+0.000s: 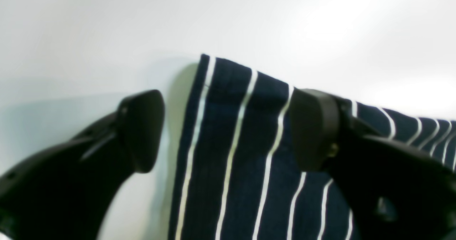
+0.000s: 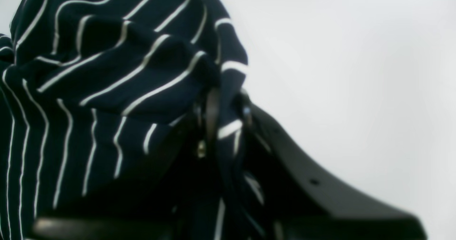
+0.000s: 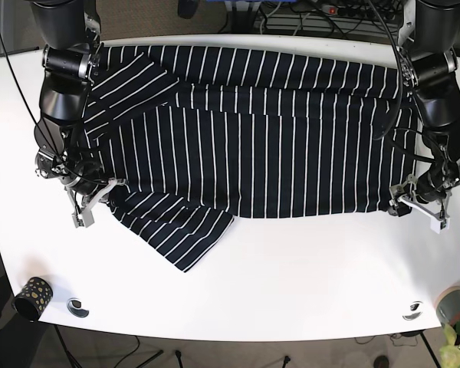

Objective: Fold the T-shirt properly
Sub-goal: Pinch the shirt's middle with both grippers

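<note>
The T-shirt is navy with thin white stripes and lies spread on the white table, one sleeve folded out at the front left. My left gripper is at the shirt's right front corner. In the left wrist view it stands open, its black fingers either side of the shirt's corner. My right gripper is at the shirt's left edge. The right wrist view shows it shut on bunched striped cloth.
A small dark dotted cup and a silver disc sit near the table's front left corner. Another silver disc and a grey pot are at the front right. Cables run behind the table's far edge.
</note>
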Controlling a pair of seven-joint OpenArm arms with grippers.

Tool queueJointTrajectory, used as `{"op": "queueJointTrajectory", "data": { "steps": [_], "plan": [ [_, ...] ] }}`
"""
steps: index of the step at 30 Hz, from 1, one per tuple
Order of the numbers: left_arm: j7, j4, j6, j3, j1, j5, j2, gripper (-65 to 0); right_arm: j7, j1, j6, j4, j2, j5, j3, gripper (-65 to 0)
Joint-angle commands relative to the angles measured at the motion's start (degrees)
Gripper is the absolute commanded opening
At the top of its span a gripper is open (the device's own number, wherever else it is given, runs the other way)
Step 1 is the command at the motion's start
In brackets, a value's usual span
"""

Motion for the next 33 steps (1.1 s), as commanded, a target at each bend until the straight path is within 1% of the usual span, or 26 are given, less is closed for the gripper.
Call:
{"op": "queueJointTrajectory", "data": {
  "steps": [1, 3, 4, 6, 8, 9, 10, 15, 18, 21, 26, 30, 33],
  "plan": [
    [-0.8, 0.5, -0.3, 0.0, -1.6, -0.4, -0.8, -24.3, 1.1, 1.6, 0.47, 1.1, 1.1, 0.9, 0.2, -60.4],
    [-0.8, 0.5, -0.3, 0.0, -1.6, -0.4, -0.7, -34.3, 1.1, 1.6, 0.47, 1.1, 1.1, 1.1, 0.2, -60.4],
    [-0.9, 0.5, -0.3, 0.0, -1.6, -0.4, -0.7, -38.1, 1.1, 1.7, 0.47, 1.1, 1.1, 1.1, 0.2, -60.6],
    [-1.3, 0.5, -0.3, 0.0, -1.6, -0.4, -0.7, -50.6, 1.1, 1.7, 0.47, 1.1, 1.1, 1.1, 0.2, -60.6],
    [-2.5, 0.5, -0.3, 0.0, -1.6, -0.4, -0.7, -58.6, 1.1, 1.8, 0.47, 1.1, 1.1, 1.1, 0.2, -60.6],
    [-4.0, 0.5, -0.3, 0.0, -1.5, -0.4, -0.7, -63.5, 1.1, 1.8, 0.47, 1.1, 1.1, 1.1, 0.2, -60.6],
    [-4.9, 0.5, -0.3, 0.1, -1.4, -0.4, -0.7, -65.0, 1.1, 1.9, 0.47, 1.4, 1.2, 1.1, 0.2, -60.6],
    [-6.1, 1.2, -0.3, 2.4, -1.4, -0.4, -0.7, -65.0, 0.4, 1.7, 0.47, 6.7, 1.0, 0.9, 0.1, -60.6],
    [-6.1, 1.9, -0.4, 2.6, -1.4, -0.6, -0.7, -65.0, -1.6, 1.7, 0.47, 9.3, 1.0, 0.9, 0.1, -60.6],
    [-5.8, 5.8, -0.5, 2.7, -1.4, -0.6, -0.7, -65.0, -3.9, 1.7, 0.47, 11.2, 1.2, 0.9, 0.1, -60.6],
    [-5.7, 13.4, -0.5, 2.8, 1.9, -0.7, -0.7, -65.0, -6.4, 1.0, 0.47, 16.6, 1.2, 0.9, 0.2, -60.6],
    [-5.6, 18.2, -0.5, 2.6, 3.8, -0.7, 1.0, -65.0, -8.5, -0.5, 0.47, 21.5, 1.3, 0.9, 0.3, -60.6],
    [-2.9, 23.2, -0.5, 2.4, 5.7, -0.8, 1.1, -65.0, -10.7, -3.2, 0.56, 26.6, 1.3, 1.1, 0.4, -60.6]
  ]
}}
